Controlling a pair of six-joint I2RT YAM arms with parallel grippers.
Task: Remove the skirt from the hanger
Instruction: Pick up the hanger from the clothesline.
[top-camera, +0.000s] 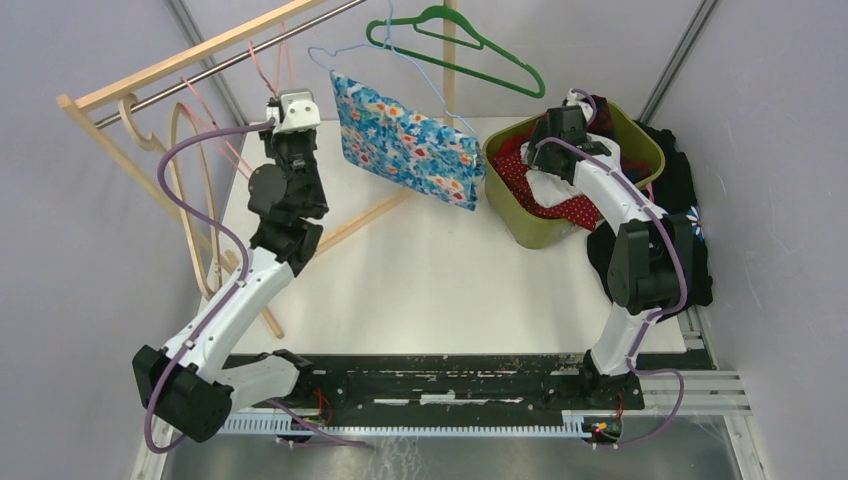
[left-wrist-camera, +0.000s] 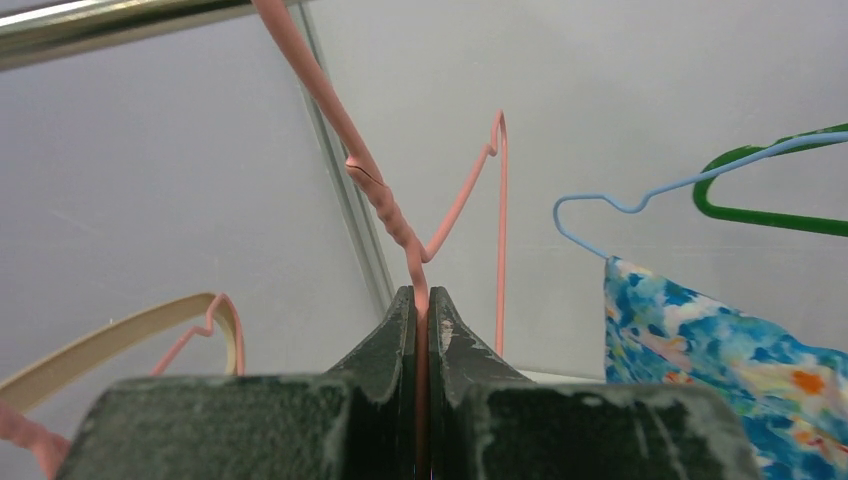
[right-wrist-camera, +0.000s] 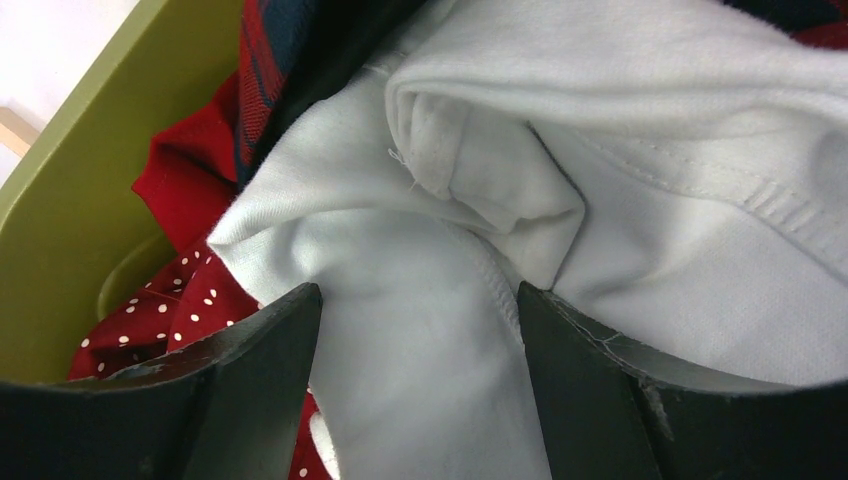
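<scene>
Overhead view of a white worktop (top-camera: 440, 290) with two robot arms. The skirt (top-camera: 405, 140) (blue, floral print) hangs from a pale blue wire hanger (top-camera: 385, 50) on the rail (top-camera: 200, 75), between the left arm (top-camera: 285, 190) and an olive bin (top-camera: 530, 235). The left jaws are clenched on a pink wire hanger (left-wrist-camera: 420, 260) just below its twisted neck, apart from the skirt. The right arm (top-camera: 620, 215) reaches into the bin. Its jaws are spread wide on either side of a fold of white cloth (right-wrist-camera: 430, 330), with red dotted fabric (right-wrist-camera: 190, 300) beside them. A green hanger (top-camera: 460, 45) hangs behind the blue one.
</scene>
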